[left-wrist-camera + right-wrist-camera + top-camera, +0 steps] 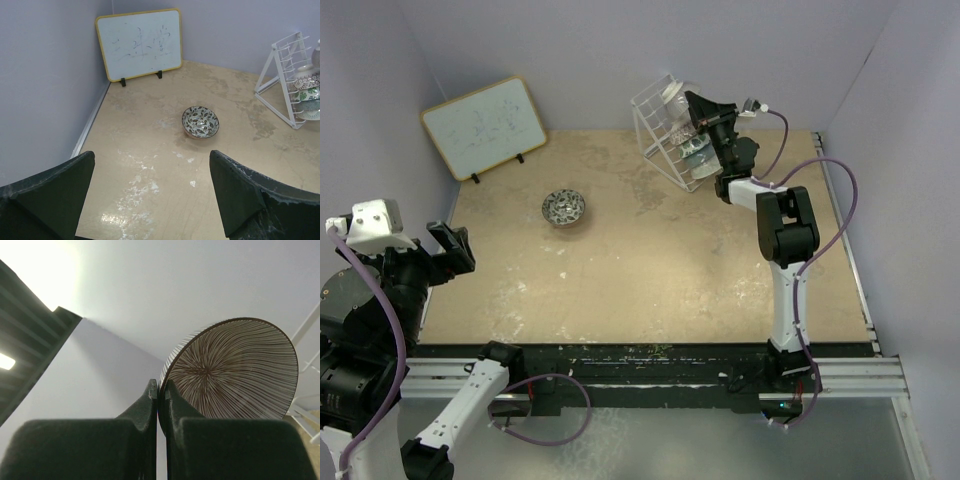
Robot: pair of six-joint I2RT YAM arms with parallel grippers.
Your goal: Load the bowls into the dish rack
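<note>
My right gripper is shut on the rim of a brown-white striped bowl and holds it on edge at the top of the white wire dish rack. In the top view the right gripper sits over the rack. Bowls with green and pale patterns stand in the rack's slots. A dark speckled bowl sits upright on the table, also seen in the left wrist view. My left gripper is open and empty, well back from that bowl at the table's left edge.
A wood-framed whiteboard stands at the back left against the wall, also in the left wrist view. Purple walls close in the table on three sides. Rack wires show at the right of the right wrist view.
</note>
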